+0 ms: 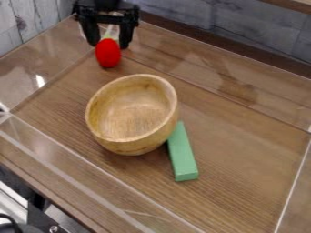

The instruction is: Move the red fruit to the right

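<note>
The red fruit [108, 54] is a small glossy oval lying on the wooden table at the back left, beyond the bowl. My black gripper [108, 38] hangs directly over it, jaws open, one finger to each side of the fruit's top. The fingertips [90, 37] sit just above and around the upper part of the fruit; nothing is clamped. The fruit's lower half shows plainly below the fingers.
A round wooden bowl [131, 138] stands mid-table. A green rectangular block [183, 151] lies against its right side. A clear plastic wall [25, 136] rings the table; a grey plank wall runs behind. Bare wood lies right of the fruit.
</note>
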Available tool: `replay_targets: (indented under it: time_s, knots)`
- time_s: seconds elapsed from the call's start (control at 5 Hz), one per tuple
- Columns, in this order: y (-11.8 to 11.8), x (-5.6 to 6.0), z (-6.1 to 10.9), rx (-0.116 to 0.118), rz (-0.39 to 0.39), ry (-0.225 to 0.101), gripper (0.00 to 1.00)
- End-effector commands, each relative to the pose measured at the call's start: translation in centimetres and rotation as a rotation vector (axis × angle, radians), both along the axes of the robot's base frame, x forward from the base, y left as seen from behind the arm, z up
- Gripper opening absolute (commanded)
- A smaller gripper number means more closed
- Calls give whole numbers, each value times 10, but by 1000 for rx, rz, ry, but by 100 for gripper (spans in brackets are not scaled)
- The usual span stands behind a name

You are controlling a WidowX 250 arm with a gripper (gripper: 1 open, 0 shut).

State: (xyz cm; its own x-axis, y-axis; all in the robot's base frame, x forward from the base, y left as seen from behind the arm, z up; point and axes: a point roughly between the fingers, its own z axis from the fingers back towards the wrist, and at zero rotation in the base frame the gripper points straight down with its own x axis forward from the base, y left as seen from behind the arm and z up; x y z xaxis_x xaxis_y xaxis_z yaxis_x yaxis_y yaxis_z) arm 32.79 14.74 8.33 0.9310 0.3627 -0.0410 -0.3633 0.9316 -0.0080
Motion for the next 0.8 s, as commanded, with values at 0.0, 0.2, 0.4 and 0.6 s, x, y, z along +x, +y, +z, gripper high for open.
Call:
replay_targets:
  time_s: [0.0,0.2,0.4,0.6]
  knots:
    - [16,15,16,42,11,-82,100]
    - [23,20,9,49,25,-90,100]
    - [28,25,3,57,39,-98,100]
    - [31,28,-2,66,49,-104,100]
